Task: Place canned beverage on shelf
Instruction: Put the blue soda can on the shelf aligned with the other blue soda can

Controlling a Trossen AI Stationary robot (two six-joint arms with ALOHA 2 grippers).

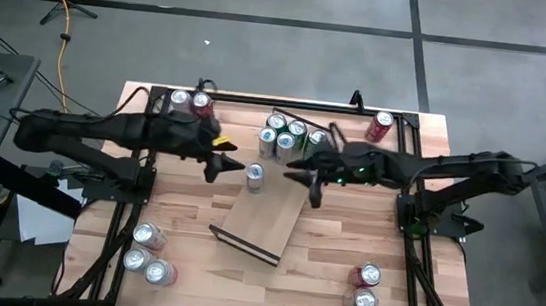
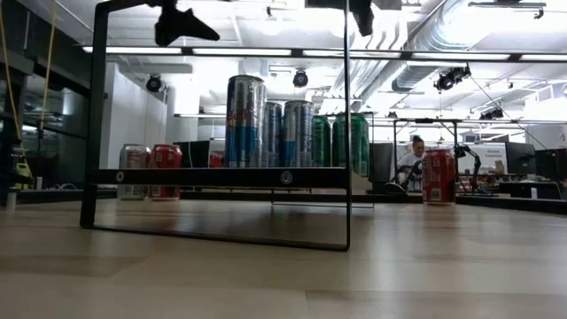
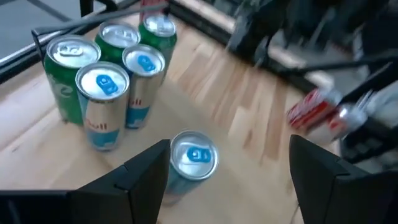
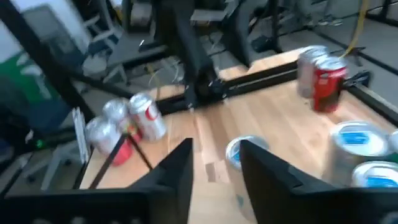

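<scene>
Hovering with fingers spreading, the right end effector is poised over the lone blue can (image 1: pixel 255 177) at the shelf's (image 1: pixel 265 219) 12 o'clock edge — descent and closing are called for next — the left end effector, parted, is held nearby.

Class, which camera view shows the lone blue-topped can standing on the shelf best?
The left wrist view: the blue-topped can fills the foreground between the open left gripper. The high view shows it small on the shelf; the right wrist view catches only part.

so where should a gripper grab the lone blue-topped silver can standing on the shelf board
Grip the lone blue-topped silver can around its cylindrical side wall, coming down from above. It stands upright on the light-wood shelf board, apart from the can cluster, with free space on both flanks. The right gripper, opening, is over it.
</scene>
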